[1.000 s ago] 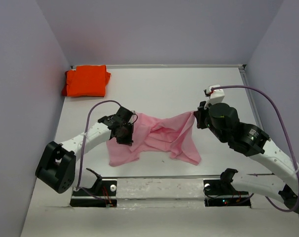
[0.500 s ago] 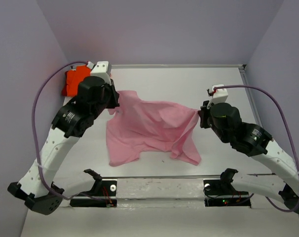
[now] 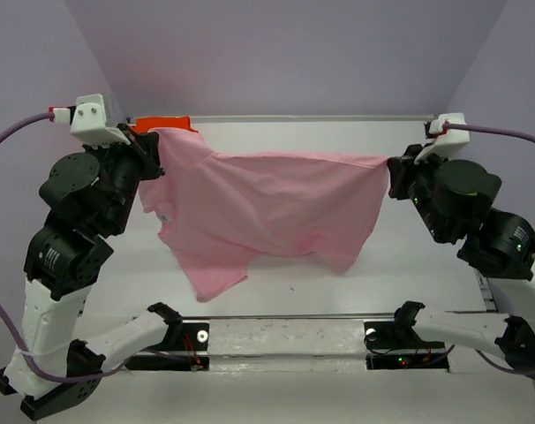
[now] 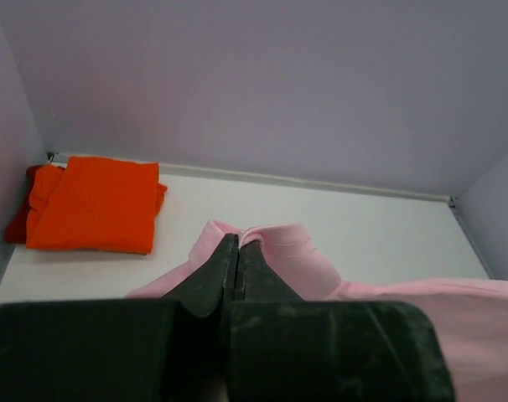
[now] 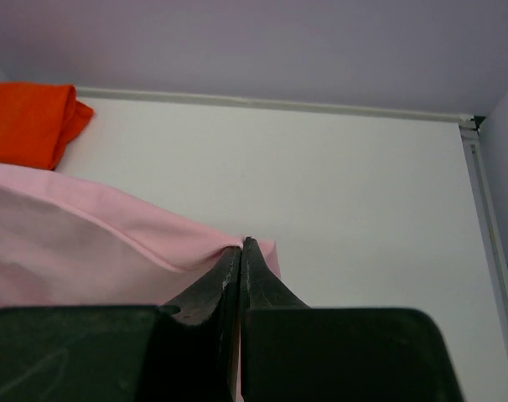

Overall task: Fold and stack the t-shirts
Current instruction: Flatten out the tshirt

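Spreading step. Pinching pink t-shirt (image 3: 267, 208), seemingly at its shoulders, with left gripper (image 4: 237, 244) and right gripper (image 5: 241, 245), both clamped tight on cloth; hung taut above the table (image 3: 338, 146) middle. Folded orange t-shirt (image 4: 95, 203) at far-left corner. Next: lower flat, evenly.

Both arms are raised above the table (image 3: 285, 140) with elbows bent. The left gripper (image 3: 154, 152) is high near the far left corner. The right gripper (image 3: 394, 170) is high by the right edge, well apart from it. Each has its fingers pressed together, pinching an edge of the pink t-shirt (image 3: 267, 199).
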Motion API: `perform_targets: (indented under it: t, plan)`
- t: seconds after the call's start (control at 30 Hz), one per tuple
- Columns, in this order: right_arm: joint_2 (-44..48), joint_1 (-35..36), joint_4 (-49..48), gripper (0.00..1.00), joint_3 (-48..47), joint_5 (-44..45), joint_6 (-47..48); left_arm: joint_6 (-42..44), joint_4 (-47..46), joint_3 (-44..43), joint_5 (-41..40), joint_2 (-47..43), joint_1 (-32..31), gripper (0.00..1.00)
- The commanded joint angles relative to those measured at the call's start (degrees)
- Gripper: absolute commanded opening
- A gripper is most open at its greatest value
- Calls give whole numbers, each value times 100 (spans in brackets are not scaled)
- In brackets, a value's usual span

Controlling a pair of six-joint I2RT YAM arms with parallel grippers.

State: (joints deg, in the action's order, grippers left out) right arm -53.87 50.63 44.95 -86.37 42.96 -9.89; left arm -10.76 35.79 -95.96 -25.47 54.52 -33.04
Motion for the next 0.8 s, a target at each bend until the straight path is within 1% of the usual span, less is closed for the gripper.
perform_targets:
  t: [0.0,0.03,0.1,0.17,0.27,0.3,0.33,0.4,0.5,0.53,0.57,0.6,0.63,0.67,0.7,0.73,0.77]
  plan:
    - [-185,-27,-127,0,-1108,81,619,180,-916,-212,323,-153,-19,0]
    - [-290,-27,-14,0,-1476,37,716,171,-872,-299,550,-83,-19,0]
    - [-291,-27,31,0,-1724,-24,804,189,-907,-265,832,-108,-19,0]
    - [-143,-27,93,0,-1901,-121,848,215,-1065,-125,1008,-318,-19,0]
    - [95,-27,364,0,-2156,-121,848,347,-996,-71,1018,-565,-19,0]
    - [157,-27,470,0,-2261,-139,796,338,-873,-246,992,-574,-19,0]
    - [235,-27,619,0,-2262,-165,709,347,-541,-369,957,-539,-19,0]
    - [438,-27,769,0,-2227,-270,489,373,-520,-257,1018,-644,-10,0]
    - [483,-27,752,0,-1788,-201,383,365,-932,322,1088,-847,-19,0]
    - [448,-27,717,0,-1657,-105,383,347,-1212,498,1115,-847,-19,0]
    - [421,-27,421,0,-1281,1,409,390,-1450,987,1306,-855,-19,0]
    - [464,-27,-347,0,-660,98,713,400,-1887,1218,1360,-786,-10,0]
    - [473,-27,-694,0,-653,194,882,356,-2083,1438,1361,-716,-10,0]
    - [430,-27,-968,0,-392,247,927,321,-2276,1623,1378,-602,-1,0]
    - [325,-27,-1171,0,-102,448,1241,312,-2426,1877,1370,-444,34,0]
    - [20,-27,-1582,0,-4,520,1357,260,-2732,1975,1631,-86,217,0]
    - [-166,-131,-1699,0,75,486,1419,189,-2875,2037,1842,101,393,0]
